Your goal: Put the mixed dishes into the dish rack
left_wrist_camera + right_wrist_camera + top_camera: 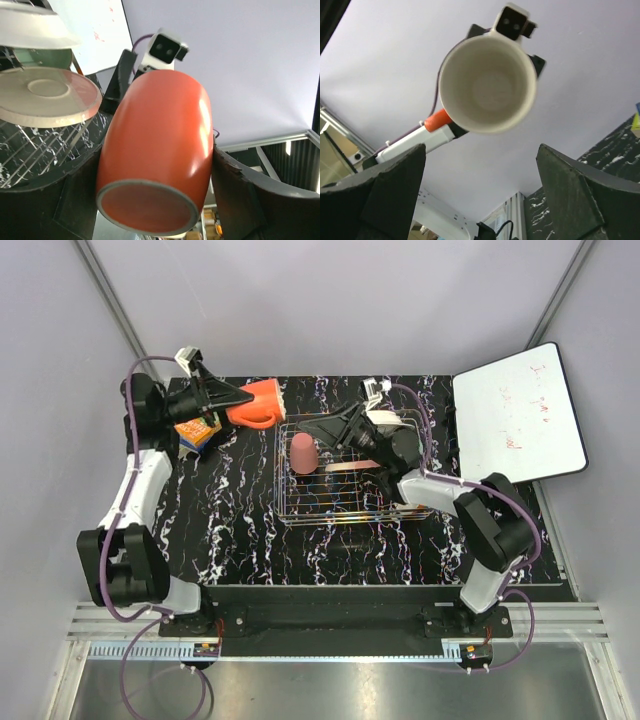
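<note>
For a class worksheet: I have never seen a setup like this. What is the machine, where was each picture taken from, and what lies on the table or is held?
Two robot arms are bolted at the near edge of a table. One picture looks down from above; the other two come from a camera on each wrist. On the table stand a wire rack holding a pink tumbler and a plate, and a snack packet; a white board lies at the right. The left fingers grip an orange mug. The right fingers are open and empty.
</note>
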Available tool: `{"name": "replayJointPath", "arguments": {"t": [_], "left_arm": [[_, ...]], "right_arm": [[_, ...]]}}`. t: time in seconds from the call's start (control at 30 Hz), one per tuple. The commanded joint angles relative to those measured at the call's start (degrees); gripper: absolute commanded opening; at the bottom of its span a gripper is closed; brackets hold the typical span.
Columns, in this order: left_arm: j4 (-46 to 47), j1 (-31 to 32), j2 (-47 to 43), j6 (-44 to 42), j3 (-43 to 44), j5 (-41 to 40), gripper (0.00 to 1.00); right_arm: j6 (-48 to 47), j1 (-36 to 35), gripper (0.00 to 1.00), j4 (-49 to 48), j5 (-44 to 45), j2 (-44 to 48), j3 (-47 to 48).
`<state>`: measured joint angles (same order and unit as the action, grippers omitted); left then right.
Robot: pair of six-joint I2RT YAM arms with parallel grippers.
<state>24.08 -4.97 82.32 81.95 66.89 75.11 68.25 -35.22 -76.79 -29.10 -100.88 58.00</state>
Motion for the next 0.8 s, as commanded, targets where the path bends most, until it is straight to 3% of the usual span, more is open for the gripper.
{"name": "replayJointPath", "arguments": {"t": [0.0,0.03,0.07,0.17,0.23,0.27,0.37,0.43,0.57,0.77], "left_arm": [[-3.09,-3.02,-4.98,-1.68,1.39,2.93,0.00],[-9.16,-3.37,-5.07,-6.23,2.62,3.11,0.00],[-27.06,-3.64,-4.81,-20.29,4.54,2.76,0.00],[-59.28,-3.29,-1.21,-49.75,16.75,-0.82,0.00],[-68.33,-3.20,2.03,-58.27,23.44,-3.20,0.00],[-77.25,-2.51,3.09,-66.40,25.63,-6.44,0.00],[-88.89,1.09,6.35,-78.56,33.55,-14.69,0.00],[-89.90,3.03,6.36,-80.80,34.62,-18.49,0.00],[-90.08,11.80,6.01,-85.11,35.23,-35.59,0.00],[-89.56,19.98,9.34,-86.96,37.34,-49.95,0.00]], "right_arm": [[-1.71,1.82,1.00,-12.15,0.10,5.07,-3.58],[-1.89,2.78,1.00,-12.06,0.27,5.78,-4.20],[-2.24,3.31,1.00,-11.63,0.10,7.61,-4.73],[-5.83,4.11,0.99,-6.91,-1.12,13.13,-5.44],[-11.54,4.11,1.00,-1.37,-2.01,17.01,-4.48],[-16.26,4.02,1.00,4.66,-2.71,21.04,-4.04],[-23.40,4.11,1.00,16.09,-2.45,29.30,-3.07],[-31.05,4.11,1.00,22.53,-1.93,33.36,-2.28],[-42.20,3.94,0.99,38.34,2.89,43.11,-2.71],[-46.19,4.02,1.00,45.94,6.68,49.54,-7.53]]}}
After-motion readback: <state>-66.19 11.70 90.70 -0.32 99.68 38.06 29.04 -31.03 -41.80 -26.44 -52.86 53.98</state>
